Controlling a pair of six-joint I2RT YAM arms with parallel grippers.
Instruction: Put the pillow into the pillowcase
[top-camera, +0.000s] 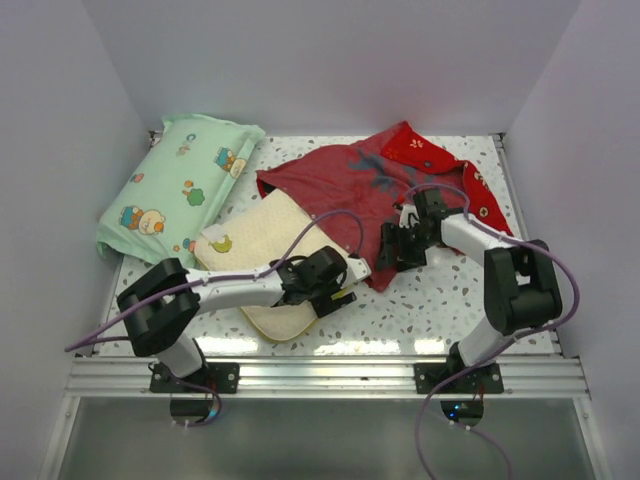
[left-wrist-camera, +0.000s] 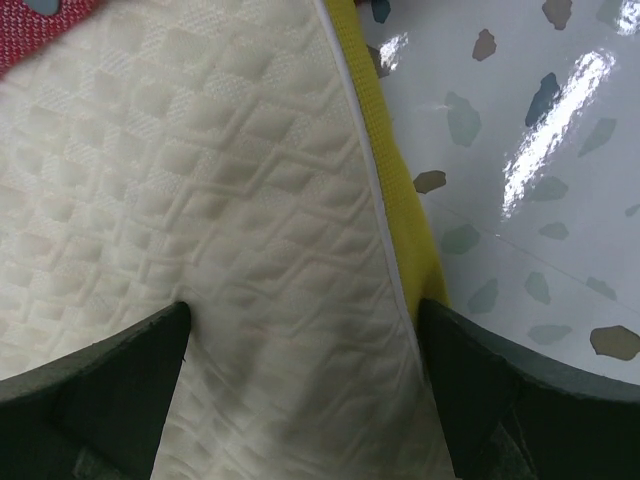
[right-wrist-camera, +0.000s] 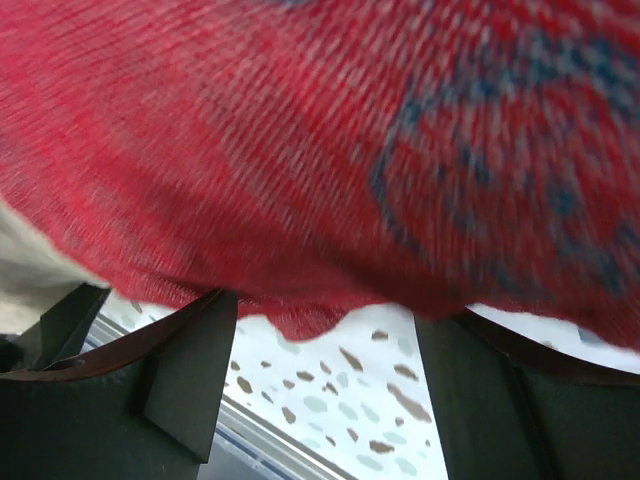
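"Was the pillow (top-camera: 258, 238) in?"
"Only half. Its end stuck out of the pillowcase (top-camera: 350, 185). Your left end effector (left-wrist-camera: 302, 310) hung open over it. Your right end effector (right-wrist-camera: 322, 305) was open at the pillowcase hem."

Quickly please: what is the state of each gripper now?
Left gripper: open, over the pillow edge.
Right gripper: open, at the pillowcase edge, not clamping it.

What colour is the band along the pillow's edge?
The pillow has a bright yellow edge band; the left wrist view shows it best.
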